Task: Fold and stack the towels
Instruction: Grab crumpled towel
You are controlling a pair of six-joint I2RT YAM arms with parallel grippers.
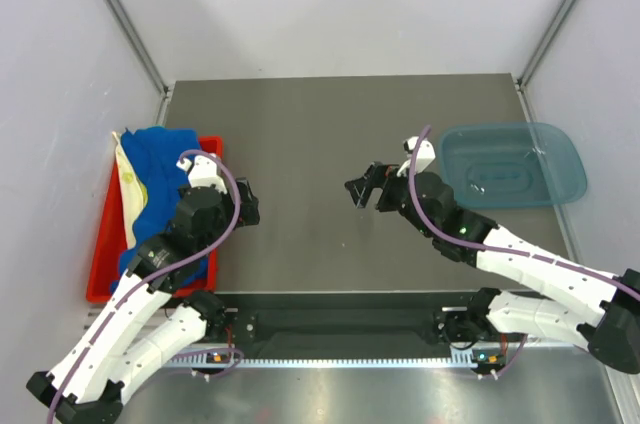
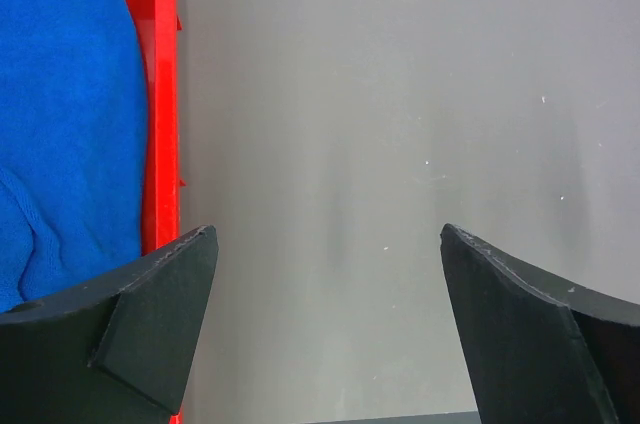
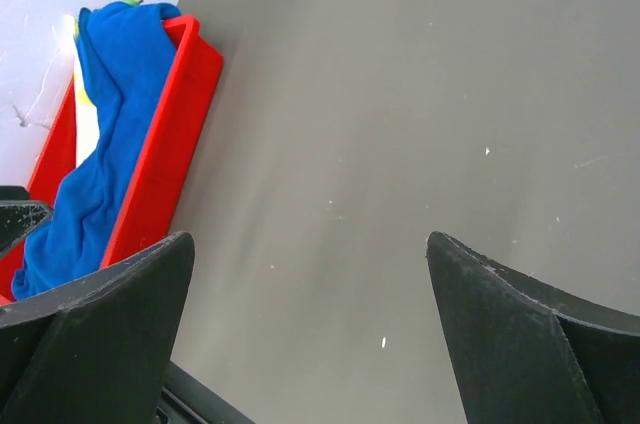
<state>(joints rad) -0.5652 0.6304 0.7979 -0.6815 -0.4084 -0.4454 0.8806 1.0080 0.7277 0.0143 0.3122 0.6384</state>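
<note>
Towels: a royal blue towel (image 1: 160,166) lies crumpled in the red tray (image 1: 98,269) at the table's left edge, bunched highest at the far end. A pale yellow towel (image 1: 129,191) shows along its left side, partly covered by the blue one.
Left hand: the left hand (image 2: 327,234) hangs over bare table (image 1: 310,134) just beside the tray's right rim, fingers spread wide and gripping nothing.
Right hand: the right hand (image 3: 308,239) hovers above the middle of the table, between tray and bin, its fingers wide apart with only grey surface between them.
Bin: a translucent blue bin (image 1: 512,166) sits on the right side of the table, well apart from the tray.
Other towels: not made out from these views.
</note>
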